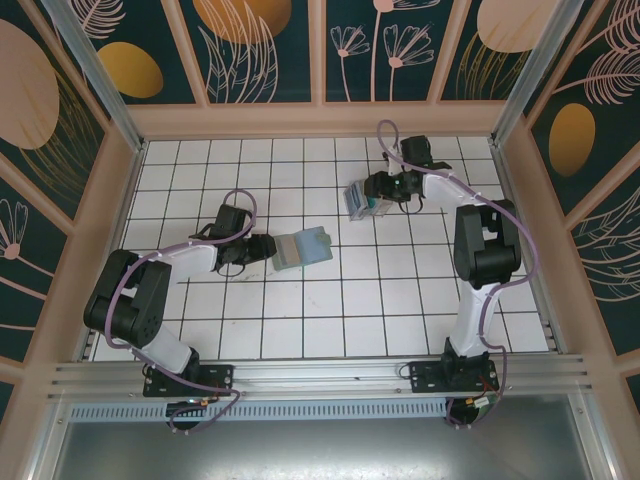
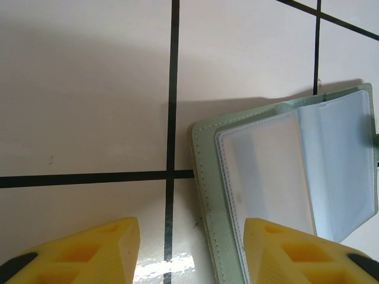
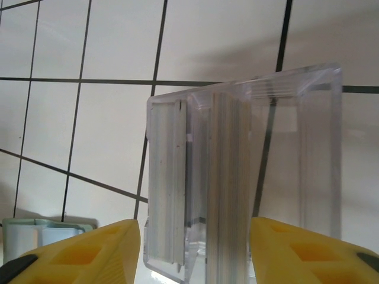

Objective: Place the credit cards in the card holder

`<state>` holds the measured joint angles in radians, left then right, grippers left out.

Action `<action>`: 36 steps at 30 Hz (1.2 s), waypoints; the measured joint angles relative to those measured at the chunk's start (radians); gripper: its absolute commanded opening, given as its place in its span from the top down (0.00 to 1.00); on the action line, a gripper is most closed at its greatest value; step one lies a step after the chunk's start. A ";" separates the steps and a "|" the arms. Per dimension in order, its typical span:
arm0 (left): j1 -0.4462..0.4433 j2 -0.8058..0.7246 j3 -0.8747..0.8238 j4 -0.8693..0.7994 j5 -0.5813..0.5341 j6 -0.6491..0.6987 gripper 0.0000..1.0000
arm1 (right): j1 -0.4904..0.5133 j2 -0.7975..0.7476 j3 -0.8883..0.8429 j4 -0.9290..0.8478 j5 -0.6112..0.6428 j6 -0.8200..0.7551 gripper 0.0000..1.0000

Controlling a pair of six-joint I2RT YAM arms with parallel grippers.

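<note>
The card holder [image 1: 303, 247] lies open on the tiled floor, sage-green outside, with pale bluish clear pockets [image 2: 331, 165] inside. My left gripper [image 1: 262, 249] sits low at its left end, open [image 2: 190, 232]. The holder's green edge [image 2: 207, 177] runs between the fingers, and the right finger [image 2: 284, 248] is over the pocket page. The credit cards [image 3: 231, 177] stand on edge in a clear plastic box [image 3: 320, 148], also seen from above [image 1: 357, 201]. My right gripper [image 1: 372, 200] is open [image 3: 195, 231], with one finger on each side of the card stack and small gaps showing.
Low wooden walls with patterned panels enclose the white tiled floor [image 1: 300, 320]. A corner of the card holder [image 3: 23, 234] shows at the lower left of the right wrist view. Both arm bases stand at the near edge.
</note>
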<state>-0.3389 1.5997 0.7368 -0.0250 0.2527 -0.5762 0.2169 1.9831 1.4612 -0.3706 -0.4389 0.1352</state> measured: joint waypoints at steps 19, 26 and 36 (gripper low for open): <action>0.000 0.000 0.000 0.006 0.000 0.000 0.49 | 0.021 0.030 0.035 -0.038 -0.003 -0.019 0.51; 0.000 0.000 0.000 0.006 0.000 0.000 0.49 | 0.000 0.020 0.016 -0.006 -0.060 0.003 0.58; 0.000 0.000 0.000 0.006 0.000 0.000 0.50 | -0.002 0.020 0.008 0.001 -0.057 0.013 0.89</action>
<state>-0.3389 1.5993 0.7368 -0.0189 0.2527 -0.5766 0.2146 2.0033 1.4696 -0.3698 -0.4957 0.1478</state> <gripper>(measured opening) 0.504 0.159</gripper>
